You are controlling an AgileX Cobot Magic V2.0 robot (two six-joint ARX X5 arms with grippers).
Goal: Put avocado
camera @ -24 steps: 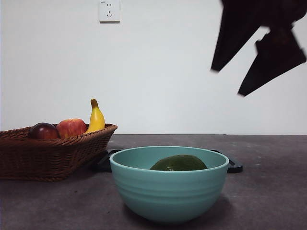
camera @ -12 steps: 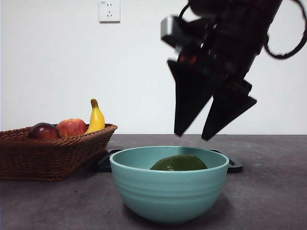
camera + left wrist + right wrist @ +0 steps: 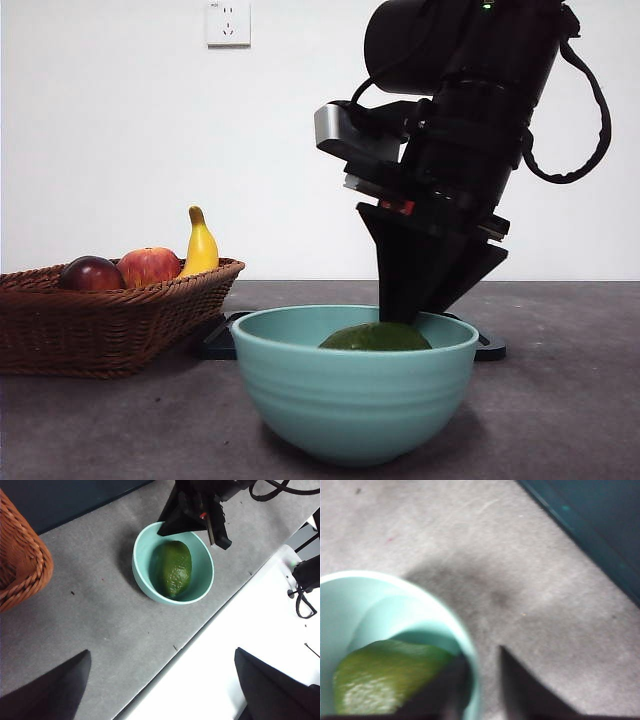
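The avocado [image 3: 375,338], dark green and oval, lies inside the teal bowl [image 3: 350,400]. It also shows in the left wrist view [image 3: 175,567] and the right wrist view [image 3: 385,675]. My right gripper [image 3: 412,318] is down at the bowl's far rim [image 3: 445,615]. In the right wrist view [image 3: 481,652] its jaws stand close together, one inside the bowl beside the avocado and one outside. A strip of table shows between the outer jaw and the rim. My left gripper [image 3: 161,650] is open and empty, high above the table's front edge.
A wicker basket [image 3: 110,320] at the left holds a dark red-purple fruit [image 3: 90,272], a red-yellow apple [image 3: 148,266] and a banana [image 3: 200,245]. A black tray [image 3: 215,340] lies behind the bowl. A white surface [image 3: 240,630] lies beyond the table's edge.
My right arm came down from the top right to the bowl's far rim. Its jaws drew closer together. The avocado and the bowl have not moved.
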